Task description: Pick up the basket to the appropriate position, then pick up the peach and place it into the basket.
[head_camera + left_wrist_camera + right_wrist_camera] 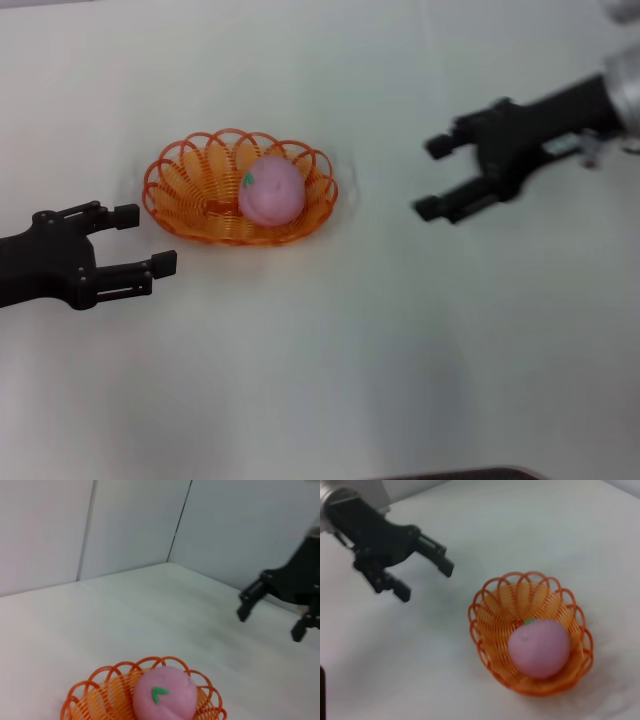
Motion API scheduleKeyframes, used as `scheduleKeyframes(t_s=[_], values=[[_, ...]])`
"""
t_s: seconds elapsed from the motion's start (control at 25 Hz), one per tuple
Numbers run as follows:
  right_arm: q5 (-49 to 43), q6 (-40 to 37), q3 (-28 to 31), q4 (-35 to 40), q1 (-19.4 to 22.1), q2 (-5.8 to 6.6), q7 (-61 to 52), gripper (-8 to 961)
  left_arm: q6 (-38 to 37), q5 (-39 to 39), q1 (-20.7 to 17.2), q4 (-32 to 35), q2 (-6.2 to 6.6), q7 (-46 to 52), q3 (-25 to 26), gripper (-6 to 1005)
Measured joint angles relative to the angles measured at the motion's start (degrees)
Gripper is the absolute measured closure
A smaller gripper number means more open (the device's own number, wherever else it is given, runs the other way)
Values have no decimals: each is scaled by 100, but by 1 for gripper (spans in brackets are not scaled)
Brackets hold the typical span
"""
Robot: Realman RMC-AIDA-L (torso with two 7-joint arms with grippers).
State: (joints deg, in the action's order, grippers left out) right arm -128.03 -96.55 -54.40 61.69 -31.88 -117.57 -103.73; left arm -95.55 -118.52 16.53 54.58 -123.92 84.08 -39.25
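Left gripper (142, 240): jaws spread, holding nothing, low over the table (400, 350) just beside the left end of the basket (190, 205), not touching it. Right gripper (433, 178): jaws likewise spread and empty, well apart from the basket on its right side, above the table. The peach (271, 190) sits inside the orange basket, toward its right half, green leaf mark showing; the basket rests on the white table between the two grippers.
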Motion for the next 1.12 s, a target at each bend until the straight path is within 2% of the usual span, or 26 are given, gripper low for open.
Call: scheduleKeyframes(t_s=[0.12,0.28,0.52,0.72,0.88,1.12], values=[[6,-177,510,-100,376,-90,707,15,36,16,0,-69,0,11,3,153],[8,-146,966,-507,689,-184,1698,11,119,17,31,-208,4,24,9,153],[65,-197,1466,-1185,766,-173,2627,10,235,20,98,-348,23,26,16,153],[112,-210,1518,-1190,759,-191,2756,11,241,26,119,-353,25,28,65,153],[486,-214,1564,-1245,761,-197,2955,9,244,30,130,-359,26,29,87,153],[814,-203,1582,-1459,789,-165,3322,9,250,31,137,-405,26,26,128,153]])
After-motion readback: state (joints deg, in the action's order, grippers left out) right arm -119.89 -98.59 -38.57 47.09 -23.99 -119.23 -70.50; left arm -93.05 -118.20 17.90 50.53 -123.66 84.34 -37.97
